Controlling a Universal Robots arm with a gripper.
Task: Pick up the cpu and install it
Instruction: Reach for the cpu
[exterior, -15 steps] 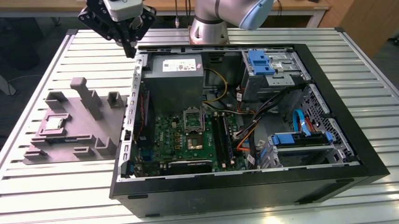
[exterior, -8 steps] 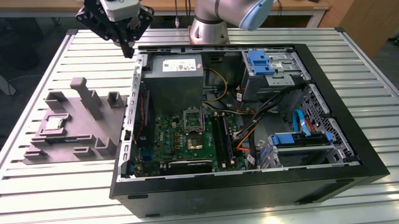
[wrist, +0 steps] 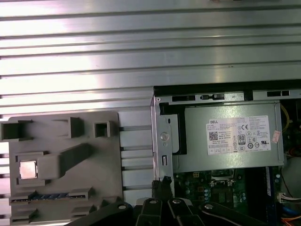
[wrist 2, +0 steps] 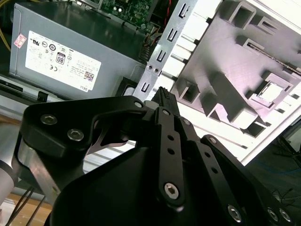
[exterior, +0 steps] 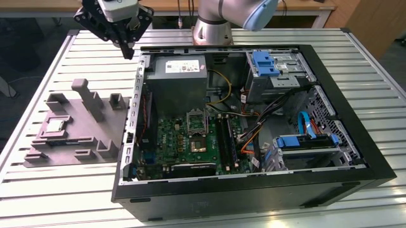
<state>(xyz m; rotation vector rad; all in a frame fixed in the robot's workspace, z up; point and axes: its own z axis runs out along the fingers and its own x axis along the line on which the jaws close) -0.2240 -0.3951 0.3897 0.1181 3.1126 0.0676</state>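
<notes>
Hovering near case [exterior: 330, 185] corner, pincer [exterior: 129, 52] top cropped; cpu [exterior: 55, 125] in tray [exterior: 104, 132].

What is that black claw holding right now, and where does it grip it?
Nothing. The gripper hangs empty above the table beside the computer case; the cpu lies in the grey tray, apart from it.

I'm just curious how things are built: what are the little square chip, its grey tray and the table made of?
The cpu looks metal-topped: pale, silvery, catching light. The grey tray seems moulded plastic: matte, with blocky ribs and pockets. The table looks like aluminium: bright ribbed slats, possibly another metal.
</notes>
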